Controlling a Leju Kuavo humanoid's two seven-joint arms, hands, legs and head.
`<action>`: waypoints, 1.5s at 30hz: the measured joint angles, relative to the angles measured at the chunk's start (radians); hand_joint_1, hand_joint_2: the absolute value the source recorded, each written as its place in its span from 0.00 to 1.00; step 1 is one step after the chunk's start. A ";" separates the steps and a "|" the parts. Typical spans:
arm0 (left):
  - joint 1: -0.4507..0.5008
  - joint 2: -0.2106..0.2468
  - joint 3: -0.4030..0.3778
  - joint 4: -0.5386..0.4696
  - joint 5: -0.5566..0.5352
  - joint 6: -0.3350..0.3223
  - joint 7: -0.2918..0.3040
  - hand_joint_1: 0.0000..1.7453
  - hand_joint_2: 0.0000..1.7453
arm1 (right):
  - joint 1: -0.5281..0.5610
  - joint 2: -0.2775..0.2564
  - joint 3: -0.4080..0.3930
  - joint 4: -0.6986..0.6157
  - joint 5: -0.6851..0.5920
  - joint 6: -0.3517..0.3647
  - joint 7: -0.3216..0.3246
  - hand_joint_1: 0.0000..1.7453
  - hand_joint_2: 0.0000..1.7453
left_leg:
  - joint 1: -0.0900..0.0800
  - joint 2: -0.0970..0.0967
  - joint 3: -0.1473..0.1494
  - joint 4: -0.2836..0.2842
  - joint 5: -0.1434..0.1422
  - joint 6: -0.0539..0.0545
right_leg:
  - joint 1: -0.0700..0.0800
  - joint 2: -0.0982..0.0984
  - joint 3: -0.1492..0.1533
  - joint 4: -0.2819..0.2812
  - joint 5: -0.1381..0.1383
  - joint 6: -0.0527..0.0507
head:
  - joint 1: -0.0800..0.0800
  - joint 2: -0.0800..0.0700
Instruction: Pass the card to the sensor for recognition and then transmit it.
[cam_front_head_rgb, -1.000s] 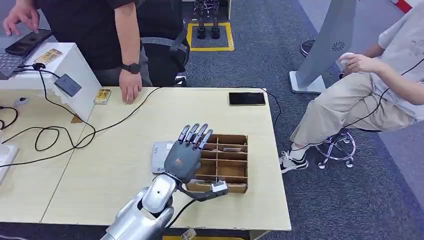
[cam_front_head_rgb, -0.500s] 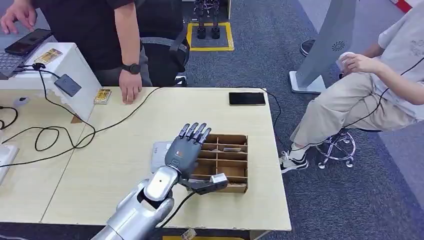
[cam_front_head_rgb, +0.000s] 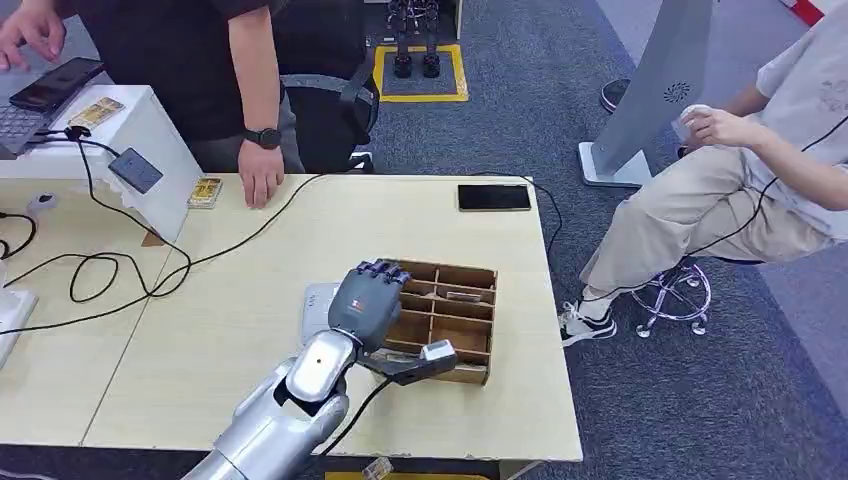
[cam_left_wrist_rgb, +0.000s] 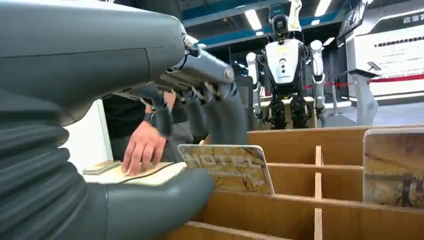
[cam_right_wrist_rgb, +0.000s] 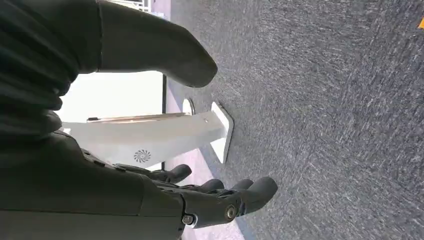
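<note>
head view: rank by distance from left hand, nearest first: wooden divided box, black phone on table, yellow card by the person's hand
1. Wooden divided box: left hand is at its left side.
2. Black phone: far edge of the table, right side.
3. Yellow card: far left, beside the standing person's hand. 2 and 3 are close.

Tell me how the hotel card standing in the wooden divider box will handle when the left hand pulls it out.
The hotel card looks thin, flat and stiff, so probably light and unbending. Its glossy face may slip between the fingers. Standing on edge in the wooden box, it could tip against a divider if nudged.
</note>
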 joint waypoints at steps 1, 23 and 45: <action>0.000 0.000 0.000 -0.002 0.002 0.002 -0.005 1.00 1.00 | 0.000 0.000 0.000 0.000 0.000 0.000 0.000 0.00 1.00 | 0.000 0.000 0.000 0.000 0.000 0.000 | 0.000 0.000 0.000 0.000 0.000 0.000 | 0.000 0.000; 0.006 0.010 0.000 -0.003 0.043 0.031 -0.061 1.00 1.00 | 0.000 0.000 -0.001 -0.001 0.000 -0.001 0.000 0.00 1.00 | 0.000 0.000 0.000 0.000 0.000 0.000 | 0.000 0.000 0.000 0.000 0.000 0.000 | 0.000 0.000; 0.084 -0.036 0.107 -0.110 0.473 0.318 -0.236 1.00 1.00 | 0.000 0.000 -0.002 -0.001 0.000 -0.023 0.000 0.00 1.00 | 0.000 0.000 0.000 0.000 0.000 0.000 | 0.000 0.000 0.000 0.000 0.000 0.000 | 0.000 0.000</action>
